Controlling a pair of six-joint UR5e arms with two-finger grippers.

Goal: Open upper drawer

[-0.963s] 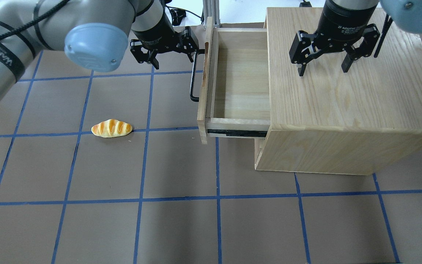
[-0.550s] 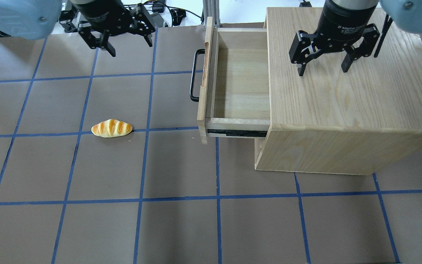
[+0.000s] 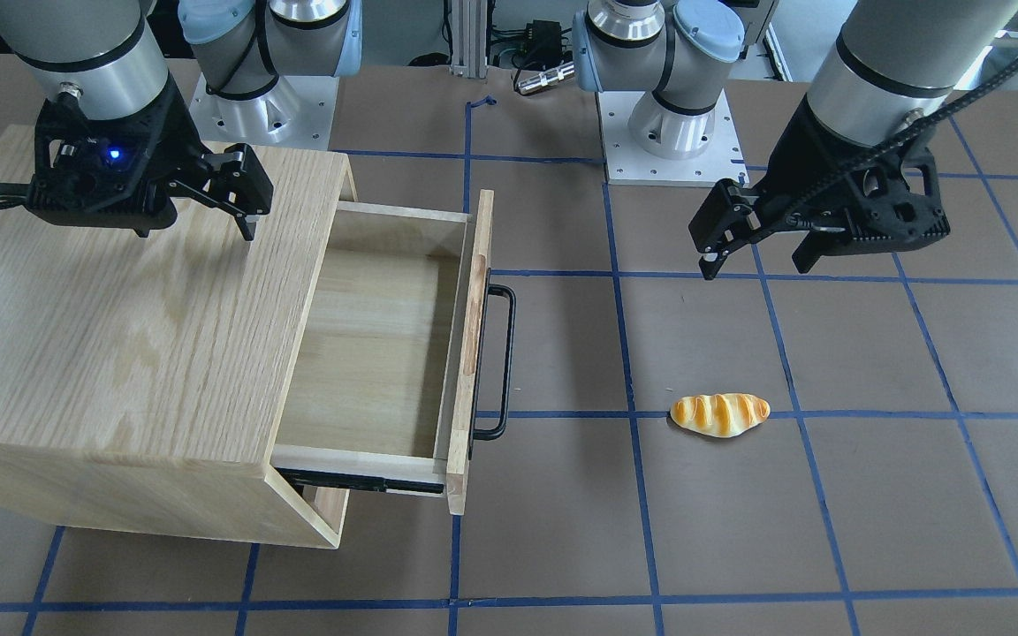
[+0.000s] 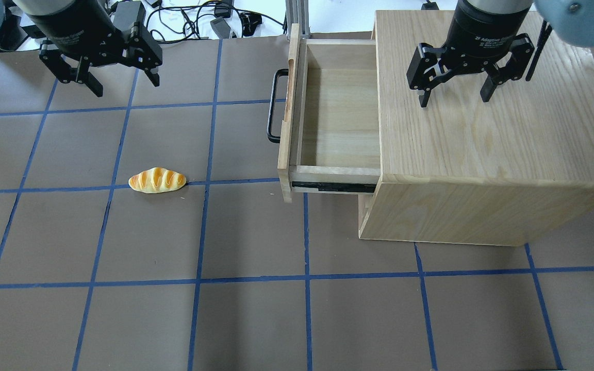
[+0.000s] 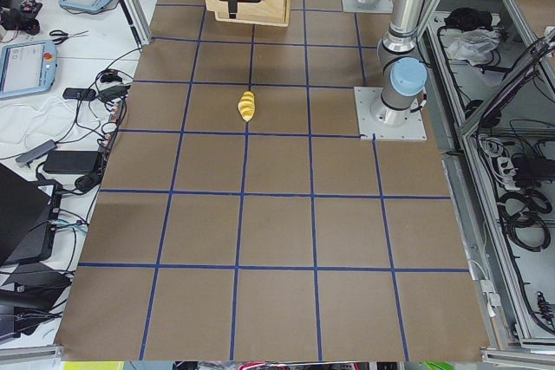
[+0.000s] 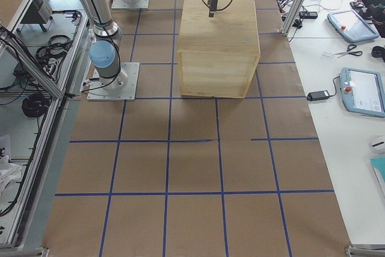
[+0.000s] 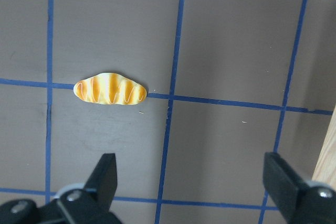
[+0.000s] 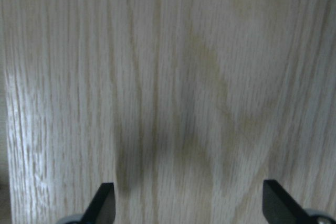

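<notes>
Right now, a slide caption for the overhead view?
Shallow light oak upper drawer pulled out, empty; open left hand clear of its black bar handle.

The left arm (image 3: 898,44) and right arm (image 3: 76,35) are silver-grey tubes jointed with pale blue caps (image 3: 708,31). One cap shows a small screw (image 4: 575,7). Each arm ends in matt black: the left tool (image 4: 125,85) and the right tool (image 4: 455,98), with two slim angular fingers apiece. Above the right tool a black collar (image 4: 482,38) carries white lettering, and a blue light (image 3: 113,155) glows on its housing. A black cable (image 3: 986,84) runs above the left tool.
</notes>
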